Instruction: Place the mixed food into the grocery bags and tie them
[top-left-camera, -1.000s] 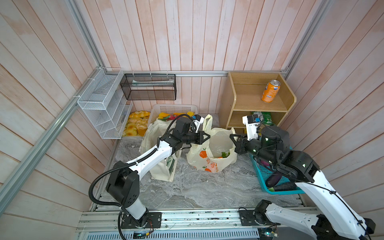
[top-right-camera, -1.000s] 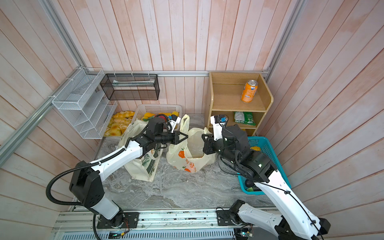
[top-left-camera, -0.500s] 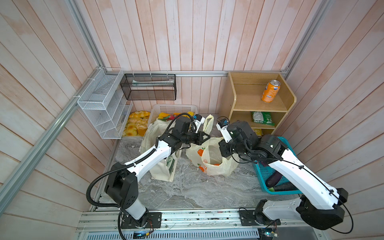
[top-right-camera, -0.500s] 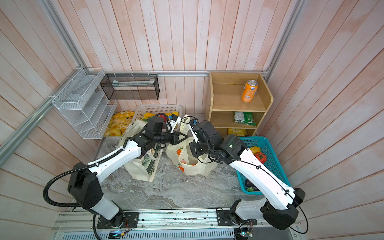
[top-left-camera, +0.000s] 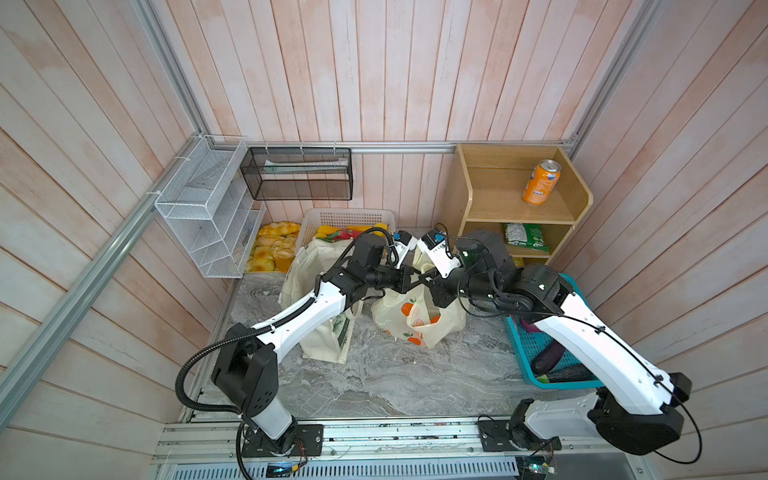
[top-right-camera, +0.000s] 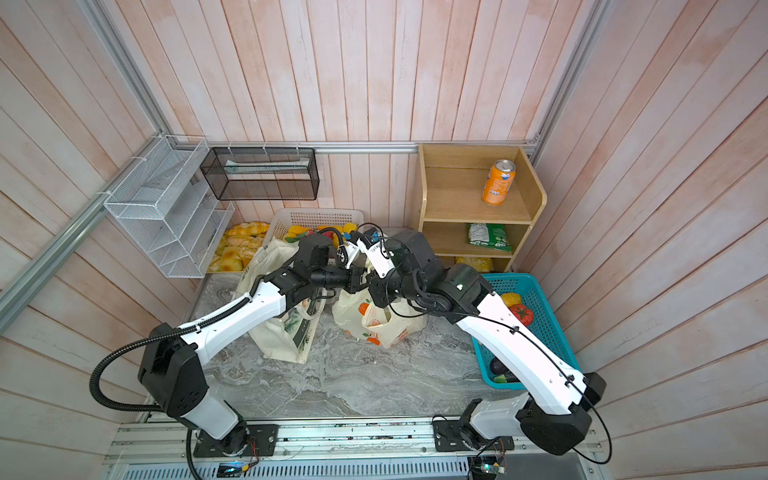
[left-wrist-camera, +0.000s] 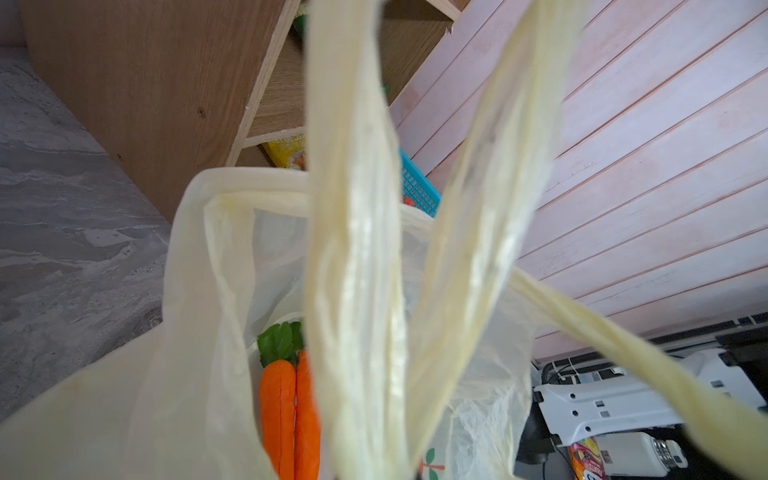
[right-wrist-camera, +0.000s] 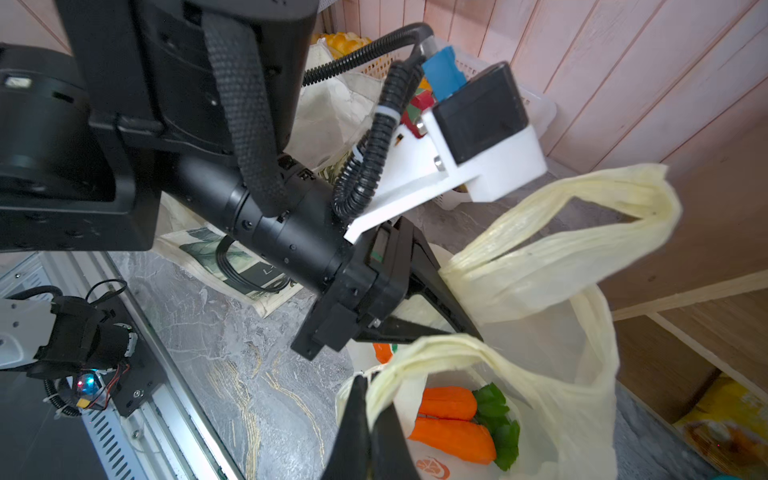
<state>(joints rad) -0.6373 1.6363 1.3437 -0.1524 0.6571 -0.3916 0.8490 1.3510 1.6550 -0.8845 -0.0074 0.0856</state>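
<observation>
The pale-yellow plastic bag (top-left-camera: 415, 320) printed with oranges stands mid-table, with the cream cloth tote (top-left-camera: 328, 340) to its left. Both grippers meet above the plastic bag's mouth. My left gripper (right-wrist-camera: 469, 330) is shut on one loop handle (right-wrist-camera: 561, 224), which stands up past its fingers. My right gripper (right-wrist-camera: 372, 395) is shut on the other handle (right-wrist-camera: 440, 353). Two orange toy carrots (right-wrist-camera: 449, 419) with green tops lie inside the bag, and the carrots (left-wrist-camera: 286, 411) also show in the left wrist view behind a stretched handle (left-wrist-camera: 353, 249). The left gripper's own fingers are hidden there.
A wooden shelf (top-left-camera: 465, 199) at the back right holds an orange soda can (top-left-camera: 541, 183) and a green packet (top-left-camera: 525, 237). A teal basket (top-left-camera: 523, 353) sits under my right arm. A white basket (top-left-camera: 349, 218), bread rolls (top-left-camera: 272, 249) and wire racks (top-left-camera: 208, 208) line the back left.
My right gripper has moved a short way left from the bag's right rim across its mouth, carrying its handle to the left gripper. The bag's mouth has narrowed. The left gripper has barely moved.
</observation>
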